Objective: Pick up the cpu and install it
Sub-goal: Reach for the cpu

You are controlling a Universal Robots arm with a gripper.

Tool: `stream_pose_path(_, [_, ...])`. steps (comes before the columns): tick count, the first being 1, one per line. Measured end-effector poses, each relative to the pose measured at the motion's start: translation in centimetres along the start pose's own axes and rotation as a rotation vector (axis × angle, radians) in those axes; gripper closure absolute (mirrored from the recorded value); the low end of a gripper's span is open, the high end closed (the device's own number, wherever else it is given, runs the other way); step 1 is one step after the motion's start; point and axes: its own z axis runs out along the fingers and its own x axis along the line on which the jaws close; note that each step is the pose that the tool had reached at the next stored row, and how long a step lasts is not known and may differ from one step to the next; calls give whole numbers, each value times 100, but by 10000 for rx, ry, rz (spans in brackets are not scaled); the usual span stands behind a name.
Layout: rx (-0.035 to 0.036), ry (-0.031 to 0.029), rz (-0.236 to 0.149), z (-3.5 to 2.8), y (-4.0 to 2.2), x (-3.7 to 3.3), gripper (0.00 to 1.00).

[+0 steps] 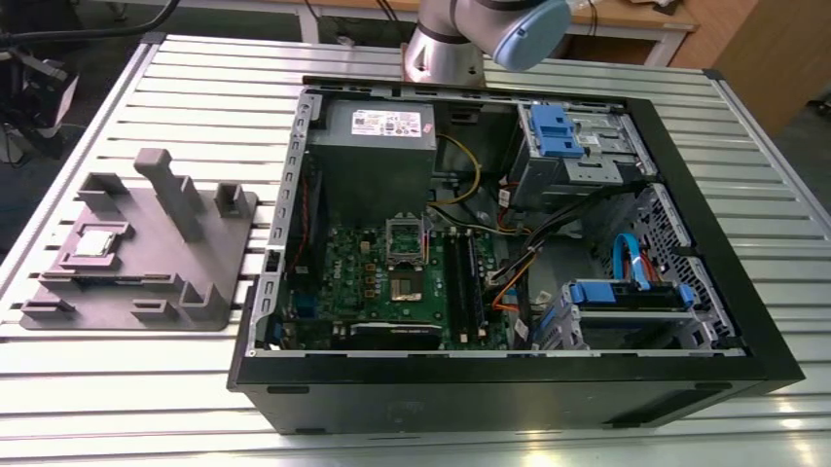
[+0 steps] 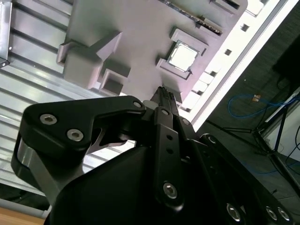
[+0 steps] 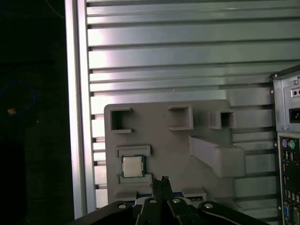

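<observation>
The cpu (image 1: pixel 97 240), a small silvery square chip, lies flat in a recess of the grey plastic tray (image 1: pixel 136 292) on the exterior view's left. Both wrist views look down on it from high above: the cpu (image 2: pixel 183 56) (image 3: pixel 132 166) sits between low tray blocks. My gripper (image 3: pixel 162 182) (image 2: pixel 164 93) hangs well above the tray (image 3: pixel 173 150), its black fingertips pressed together with nothing between them. In the first wrist view the tips sit beside the chip, not over it. The green motherboard (image 1: pixel 389 282) with its square socket frame (image 1: pixel 405 238) lies inside the open computer case (image 1: pixel 702 243).
The tray carries several upright blocks (image 1: pixel 169 190) near the chip. The case's metal wall (image 3: pixel 286 140) stands close to the tray. Inside the case are a power supply (image 1: pixel 379 136), blue drive brackets (image 1: pixel 624 292) and loose cables (image 1: pixel 520 263). The table is ribbed metal (image 1: pixel 195 107).
</observation>
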Motion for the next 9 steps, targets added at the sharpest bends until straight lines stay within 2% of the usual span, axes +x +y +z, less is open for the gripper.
stream_pose_path(9, [1,10,0,156,-109,107,89])
